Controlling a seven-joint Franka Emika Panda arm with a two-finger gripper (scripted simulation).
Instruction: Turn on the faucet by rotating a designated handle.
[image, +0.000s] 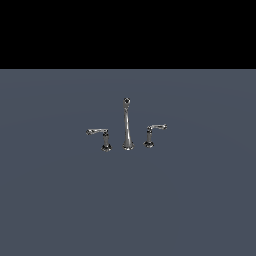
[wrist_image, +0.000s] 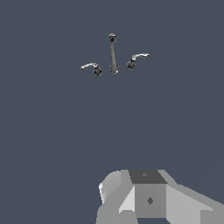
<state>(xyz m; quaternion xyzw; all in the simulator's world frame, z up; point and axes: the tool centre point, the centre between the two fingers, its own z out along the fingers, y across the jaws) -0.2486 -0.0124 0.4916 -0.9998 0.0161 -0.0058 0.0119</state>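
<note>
Standing mid-tabletop in the exterior view, the faucet has its tall spout at centre. The designated handle sits on that view's left, arm level, pointing left; the twin handle is on the right w/ arm slanting up. No arm in this view.

Wrist view: faucet lies far off, well apart from the tool. Designated handle and twin flank the spout. Only the tool's grey body shows, so can't tell if it's wide or narrow.
</note>
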